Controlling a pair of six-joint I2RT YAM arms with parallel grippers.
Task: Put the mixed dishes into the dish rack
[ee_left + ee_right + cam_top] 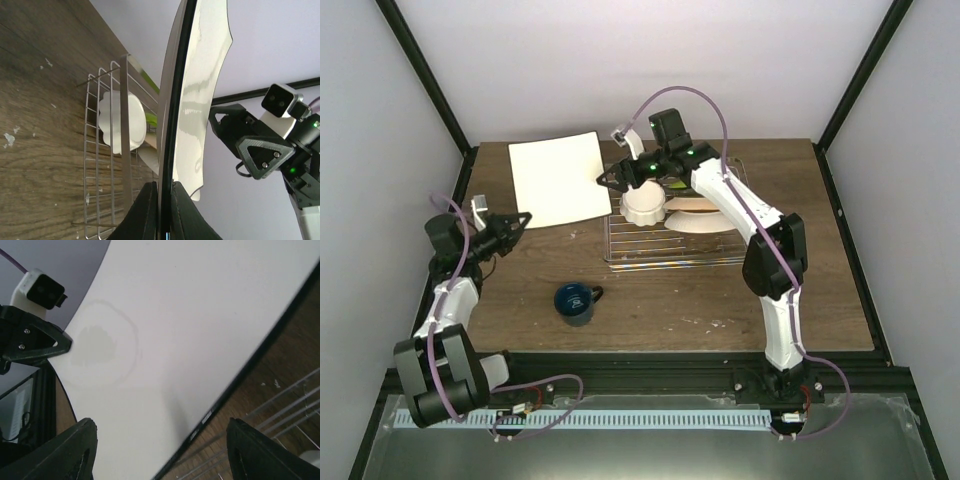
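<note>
My left gripper (523, 219) is shut on the near-left edge of the white square plate (560, 178) and holds it off the table. In the left wrist view the plate (200, 75) shows edge-on, clamped between the fingers of the left gripper (164, 187). My right gripper (607, 179) is open at the plate's right edge; in its own view the right gripper (159, 440) straddles the plate (175, 330) without touching it. The dish rack (665, 255) holds the white scalloped bowl (643, 205), the beige plate (705, 222) and a sliver of the lime-green plate (150, 82). The dark blue mug (576, 303) stands on the table.
The wooden table (720, 310) has black frame posts at its back corners and white walls around it. The rack's wires (290, 410) lie just right of the held plate. My right arm (760, 220) arches over the rack.
</note>
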